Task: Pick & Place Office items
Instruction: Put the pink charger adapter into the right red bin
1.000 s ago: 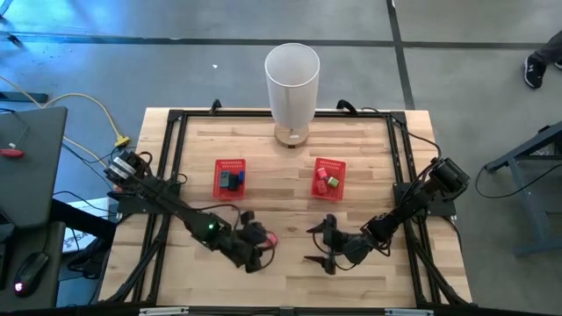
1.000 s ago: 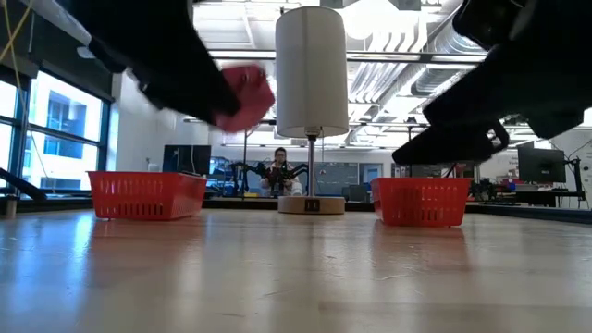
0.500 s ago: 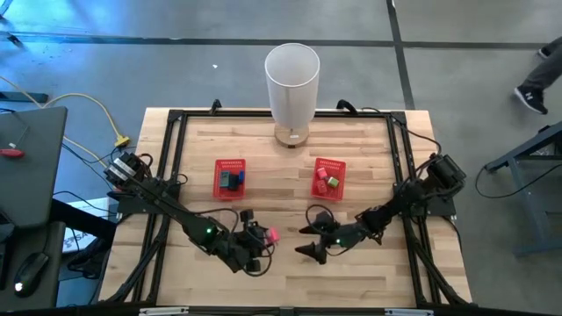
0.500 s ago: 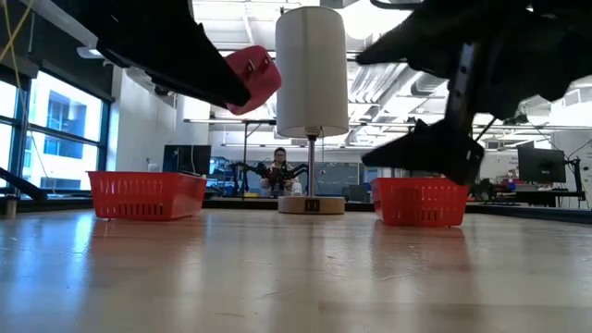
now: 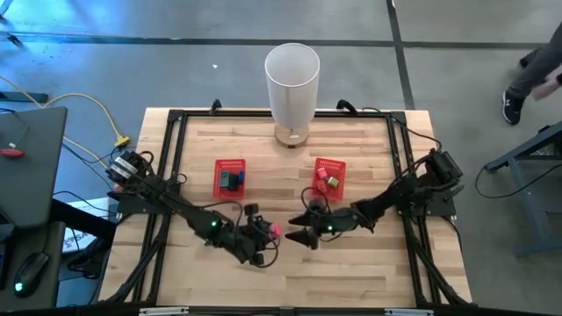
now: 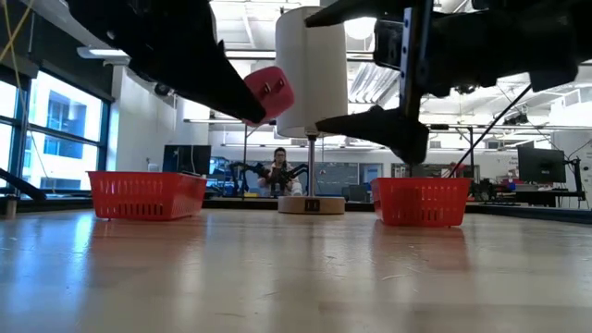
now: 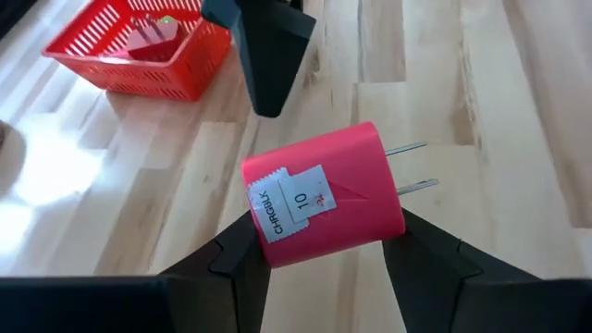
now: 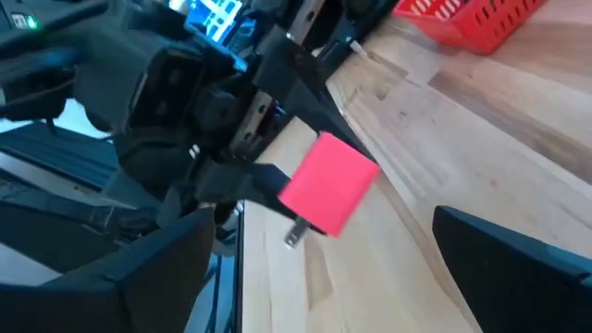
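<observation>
- Pinched in left end effector: pink charger, labelled, two prongs pointing sideways across the gripper, held clear above the desk, near its front middle.
- Spread wide and empty: right end effector, just beside the charger, pointing at it; looks like a handover setting up.
- Risk of collision: fingertips of both arms very close together in the high view; a slightly misjudged approach could knock the charger askew or bump finger on finger.
- Risk of a drop: grip only on the two flat sides of the charger; if released before the right side closes, a fall to the desk, likely a bounce or a slide on smooth plastic.
- Risk of a bad grab: prongs thin and protruding; closing on them rather than on the body could twist the charger out of both grips.
- Plenty of free surface left on the body with the left fingers over one end only; room to take it without pinching those too.
- Two red baskets farther back, each already holding a few small items; a wide swing afterwards could clip a rim or shove a basket.
- White cylinder at the back edge, tall, on a small base, liable to topple if struck.
</observation>
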Available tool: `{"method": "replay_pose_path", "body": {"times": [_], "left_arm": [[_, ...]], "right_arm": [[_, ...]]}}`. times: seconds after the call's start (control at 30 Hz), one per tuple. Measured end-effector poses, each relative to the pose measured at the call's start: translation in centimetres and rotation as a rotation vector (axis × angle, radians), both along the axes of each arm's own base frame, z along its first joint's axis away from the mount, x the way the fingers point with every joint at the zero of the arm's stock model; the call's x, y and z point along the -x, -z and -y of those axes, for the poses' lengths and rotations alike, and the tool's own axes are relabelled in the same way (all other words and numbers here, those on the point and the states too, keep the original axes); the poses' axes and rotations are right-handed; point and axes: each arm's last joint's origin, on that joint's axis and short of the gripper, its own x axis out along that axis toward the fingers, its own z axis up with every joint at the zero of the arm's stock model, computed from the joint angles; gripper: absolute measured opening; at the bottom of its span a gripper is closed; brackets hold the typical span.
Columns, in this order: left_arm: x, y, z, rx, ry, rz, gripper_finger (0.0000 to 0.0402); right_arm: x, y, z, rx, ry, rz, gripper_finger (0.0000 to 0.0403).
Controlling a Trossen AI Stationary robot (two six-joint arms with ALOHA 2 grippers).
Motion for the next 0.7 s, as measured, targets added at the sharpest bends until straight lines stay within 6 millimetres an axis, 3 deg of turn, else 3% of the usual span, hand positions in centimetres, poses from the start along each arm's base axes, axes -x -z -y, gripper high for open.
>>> {"method": "replay_pose_path", "body": {"times": [0.37, 0.7], "left_arm": [[-1.0, -0.2, -1.7, -0.073, 0.002, 0.0, 0.0173], [-1.4, -0.4, -2.1, -0.139, 0.035, 0.002, 0.0174]], "right_arm": [[-1.8, -0.5, 1.5, -0.005, 0.073, -0.069, 0.0394], [-2.1, -0.5, 2.5, -0.007, 0.103, -0.076, 0.0394]]}}
